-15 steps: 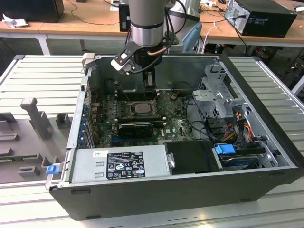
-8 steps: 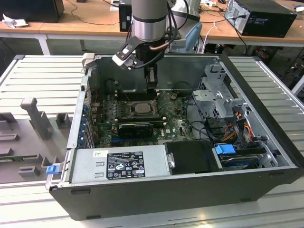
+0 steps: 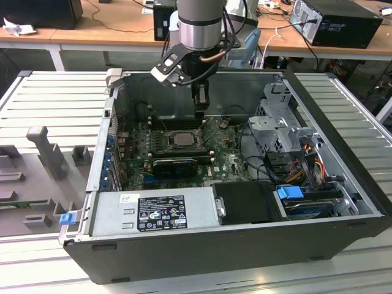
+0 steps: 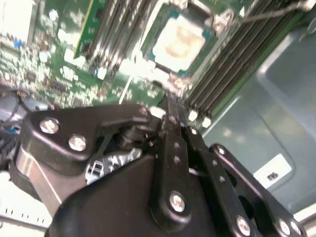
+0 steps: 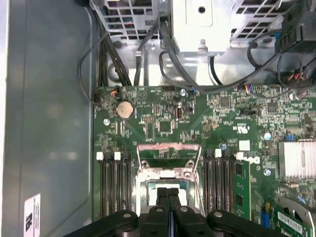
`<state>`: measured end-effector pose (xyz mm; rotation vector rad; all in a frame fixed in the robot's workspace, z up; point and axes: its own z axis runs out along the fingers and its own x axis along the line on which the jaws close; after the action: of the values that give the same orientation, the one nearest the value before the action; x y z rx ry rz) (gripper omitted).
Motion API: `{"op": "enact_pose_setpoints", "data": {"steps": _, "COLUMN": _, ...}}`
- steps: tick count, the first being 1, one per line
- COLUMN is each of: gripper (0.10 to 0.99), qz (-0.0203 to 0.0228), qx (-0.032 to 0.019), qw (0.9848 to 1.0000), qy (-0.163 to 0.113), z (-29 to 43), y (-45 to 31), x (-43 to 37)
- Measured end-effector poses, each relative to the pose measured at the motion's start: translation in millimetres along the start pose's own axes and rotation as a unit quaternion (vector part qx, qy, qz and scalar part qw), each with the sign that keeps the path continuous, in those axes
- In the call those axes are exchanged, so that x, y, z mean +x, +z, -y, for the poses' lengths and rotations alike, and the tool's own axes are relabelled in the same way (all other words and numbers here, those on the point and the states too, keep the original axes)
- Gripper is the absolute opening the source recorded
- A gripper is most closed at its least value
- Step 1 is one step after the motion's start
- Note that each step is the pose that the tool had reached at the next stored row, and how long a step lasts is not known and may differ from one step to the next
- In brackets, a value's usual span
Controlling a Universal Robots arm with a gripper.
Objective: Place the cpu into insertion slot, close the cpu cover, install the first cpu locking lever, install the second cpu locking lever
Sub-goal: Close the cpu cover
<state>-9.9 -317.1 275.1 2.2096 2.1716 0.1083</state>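
The cpu lies flat in the insertion slot on the green motherboard, its silver-grey face up; in the exterior view the cpu shows as a grey square mid-board. The cpu cover, a thin metal frame with a square window, is swung open away from the slot. My gripper hovers just over the slot with its black fingers pressed together and nothing between them. In the exterior view the gripper hangs over the board just behind the chip. A thin locking lever rod runs beside the socket.
Black memory slots flank the socket on both sides. A metal drive cage and cable bundles fill the case towards the exterior view's right. The power supply sits at the front. A heatsink stands near the board's edge.
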Motion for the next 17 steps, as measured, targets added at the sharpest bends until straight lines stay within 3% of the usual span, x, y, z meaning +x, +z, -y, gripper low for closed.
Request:
{"op": "enact_pose_setpoints", "data": {"steps": 1, "gripper": 0.106, "qz": 0.0001, "qx": 0.0005, "qw": 1.0, "qy": 0.0, "z": -4.5, "y": 0.4, "x": 0.0}}
{"op": "enact_pose_setpoints", "data": {"steps": 4, "gripper": 0.106, "qz": 0.0001, "qx": 0.0031, "qw": 1.0, "qy": 0.0, "z": -27.7, "y": 3.4, "x": 0.4}}
{"op": "enact_pose_setpoints", "data": {"steps": 8, "gripper": 0.106, "qz": -0.0006, "qx": 0.0032, "qw": 0.9999, "qy": -0.012, "z": -43.5, "y": 11.5, "x": 1.1}}
{"op": "enact_pose_setpoints", "data": {"steps": 10, "gripper": 0.106, "qz": -0.0011, "qx": 0.0037, "qw": 0.9998, "qy": -0.017, "z": -55.4, "y": 16.9, "x": 1.4}}
{"op": "enact_pose_setpoints", "data": {"steps": 13, "gripper": 0.106, "qz": -0.0015, "qx": 0.0043, "qw": 0.9997, "qy": -0.024, "z": -56.8, "y": 25.4, "x": 1.2}}
{"op": "enact_pose_setpoints", "data": {"steps": 17, "gripper": 0.106, "qz": -0.0017, "qx": 0.0088, "qw": 0.9996, "qy": -0.026, "z": -47.5, "y": 28.5, "x": 0.3}}
